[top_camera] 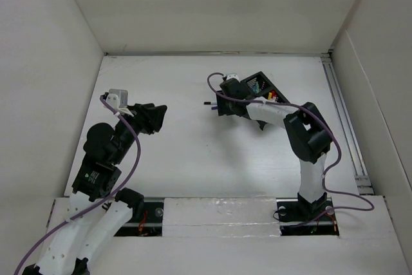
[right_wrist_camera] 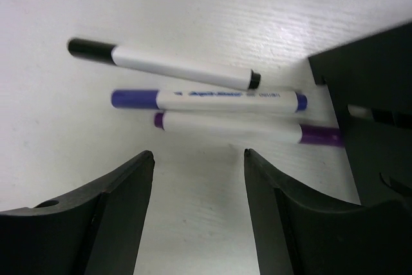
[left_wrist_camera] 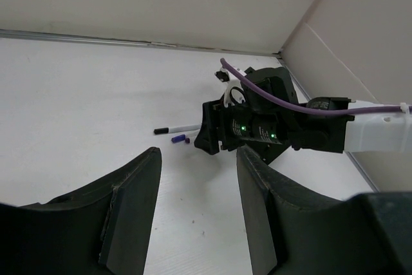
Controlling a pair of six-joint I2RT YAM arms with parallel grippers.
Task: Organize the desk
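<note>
One rigid, fixed white desk is carrying everything. At the left, the left hand is hovering, spread apart and empty. Three markers are lying side by side near mid-desk. The right hand is hanging above them, spread apart, gripping nothing. An organizer is sitting just right of them. The markers are probably light, stiff and slick, rolling easily, so pinching one mid-barrel looks best.

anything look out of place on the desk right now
Yes: a black-capped marker, a blue-capped marker and a purple-capped marker lie loose on the desk beside the black organizer, in front of the open right claw, not stowed.
</note>
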